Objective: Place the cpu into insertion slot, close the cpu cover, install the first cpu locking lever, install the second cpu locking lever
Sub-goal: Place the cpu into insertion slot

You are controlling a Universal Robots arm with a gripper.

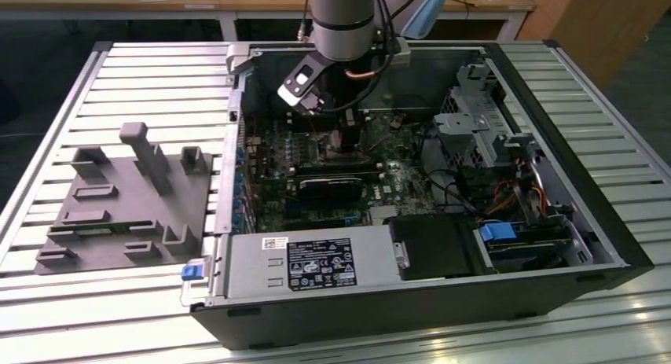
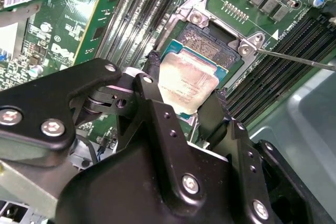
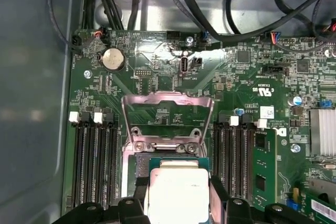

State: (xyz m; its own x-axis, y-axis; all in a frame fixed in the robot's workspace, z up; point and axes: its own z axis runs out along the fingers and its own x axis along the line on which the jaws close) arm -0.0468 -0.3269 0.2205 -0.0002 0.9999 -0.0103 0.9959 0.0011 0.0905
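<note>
cpu (image 2: 188, 83) in claw (image 2: 187, 77), arm (image 1: 341, 18) vert. over insertion slot (image 2: 207, 39)

The arm (image 1: 343, 18) reaches straight down, its gripper (image 2: 187, 77) low, both fingers (image 2: 151, 72) pressing the cpu's (image 3: 178, 195) opposite edges.

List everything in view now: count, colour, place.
table: one, pale, slatted
case: one, black, open, on the table
fixture: one, grey, exterior view's left of the case
motherboard: one, green, inside the case
insertion slot: one, dark-centred, on the motherboard
cpu cover: one, silvery, swung open
locking lever: one seen, silvery, standing free beside the slot
memory slots: two banks, black, flanking the slot
cpu: one, silver, between the jaws at the insertion slot
gripper: one, black, jaws shut on the cpu
</note>
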